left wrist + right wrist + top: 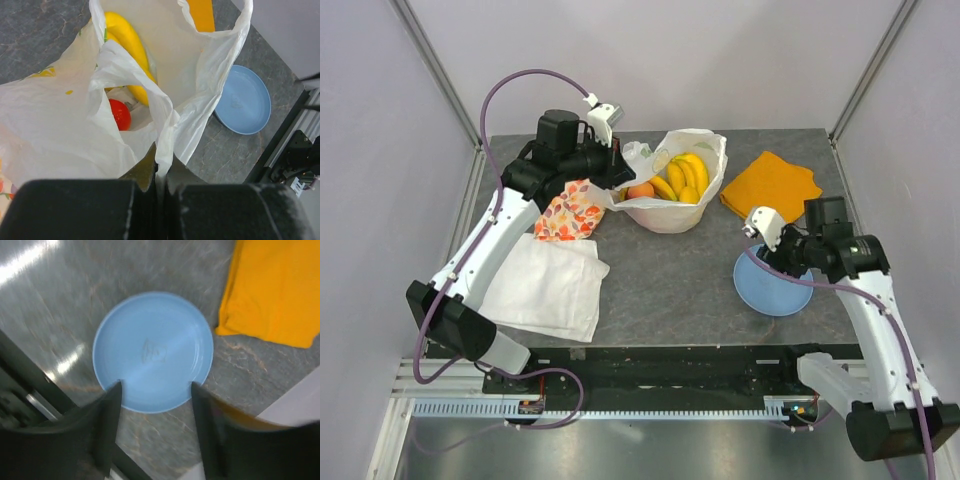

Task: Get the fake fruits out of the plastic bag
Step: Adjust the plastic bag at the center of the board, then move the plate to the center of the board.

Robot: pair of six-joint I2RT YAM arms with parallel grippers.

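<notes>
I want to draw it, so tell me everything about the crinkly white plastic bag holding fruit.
The thin, crinkly, see-through white plastic bag stands on the grey stone-look table, its mouth open upward. Yellow plastic bananas and a small red round fruit lie inside. The left gripper is shut on a fold of its rim, pinching that edge.

No readable txt/labels in any view
</notes>
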